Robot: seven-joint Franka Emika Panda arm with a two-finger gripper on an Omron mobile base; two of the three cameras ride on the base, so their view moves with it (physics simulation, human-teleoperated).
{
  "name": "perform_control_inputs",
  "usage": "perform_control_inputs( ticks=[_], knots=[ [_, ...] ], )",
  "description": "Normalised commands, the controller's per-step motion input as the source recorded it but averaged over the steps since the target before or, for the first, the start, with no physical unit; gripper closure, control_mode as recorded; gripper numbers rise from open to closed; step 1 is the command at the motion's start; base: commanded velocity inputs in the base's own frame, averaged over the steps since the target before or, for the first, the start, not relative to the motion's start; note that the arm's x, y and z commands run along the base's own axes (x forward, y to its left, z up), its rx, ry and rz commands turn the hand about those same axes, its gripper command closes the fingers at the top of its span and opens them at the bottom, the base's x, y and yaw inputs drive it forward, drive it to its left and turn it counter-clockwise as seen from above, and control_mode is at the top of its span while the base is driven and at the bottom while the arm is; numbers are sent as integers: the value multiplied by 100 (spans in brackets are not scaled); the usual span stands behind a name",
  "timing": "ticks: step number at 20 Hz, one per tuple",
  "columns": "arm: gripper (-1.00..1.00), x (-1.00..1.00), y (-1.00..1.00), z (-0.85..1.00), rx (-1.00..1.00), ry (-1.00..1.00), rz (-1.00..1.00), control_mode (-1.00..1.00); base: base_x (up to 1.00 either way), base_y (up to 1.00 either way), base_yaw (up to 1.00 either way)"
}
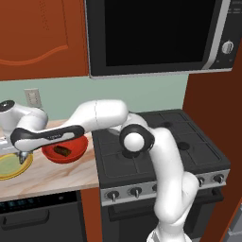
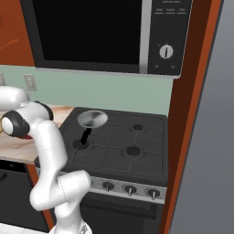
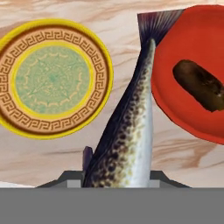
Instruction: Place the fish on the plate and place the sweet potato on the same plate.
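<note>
In the hand view my gripper (image 3: 116, 178) is shut on the fish (image 3: 127, 135), a speckled silver-grey fish whose dark tail points up between the two dishes. The plate (image 3: 54, 78), yellow-rimmed with a pale green centre, lies on the counter to the fish's left with nothing on it. The sweet potato (image 3: 199, 85), a dark brown lump, rests in a red bowl (image 3: 192, 52) to the right. In the left base view the gripper (image 1: 22, 158) hangs low over the counter at the plate's (image 1: 9, 166) right edge, left of the sweet potato (image 1: 61, 151).
The red bowl (image 1: 65, 149) sits on the marble counter (image 1: 56, 177) close to the stove (image 1: 160, 142). A small pan (image 2: 93, 119) stands on the stove's back left burner. A microwave (image 1: 156, 33) hangs above, and a wall socket (image 1: 32, 97) is behind the counter.
</note>
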Motion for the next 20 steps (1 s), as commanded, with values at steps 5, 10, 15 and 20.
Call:
perform_control_inputs(
  ticks=[5, 10, 15, 20],
  knots=[
    [100, 5, 0, -19, 2, 0, 0, -100, 0, 0, 0],
    [100, 14, -6, -29, 5, 0, 0, -100, 0, 0, 0],
    [100, 16, -3, -25, 7, 0, 0, -100, 0, 0, 0],
    [100, 24, 5, -19, 9, 0, 0, -100, 0, 0, 0]
  ],
)
